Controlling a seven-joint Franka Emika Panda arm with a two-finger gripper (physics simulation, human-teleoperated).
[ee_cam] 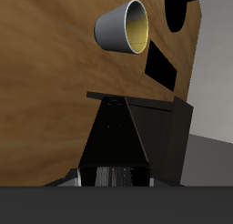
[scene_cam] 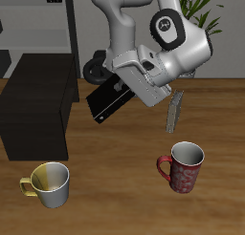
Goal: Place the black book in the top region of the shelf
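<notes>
Black book (scene_cam: 108, 101) hangs mid-frame, tilted, clear of the surface (scene_cam: 124, 181), clamped in our tool (scene_cam: 122, 86). We judge pickup done; carrying it onto the shelf (scene_cam: 38, 105) top remains.

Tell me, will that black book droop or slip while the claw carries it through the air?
Probably it won't droop: the black book looks like a flat, rigid slab, tilted but unbent above the table. It might slip or swing, since the gripper seems to pinch only one end. The wrist view shows smooth covers, so grip could be modest.
</notes>
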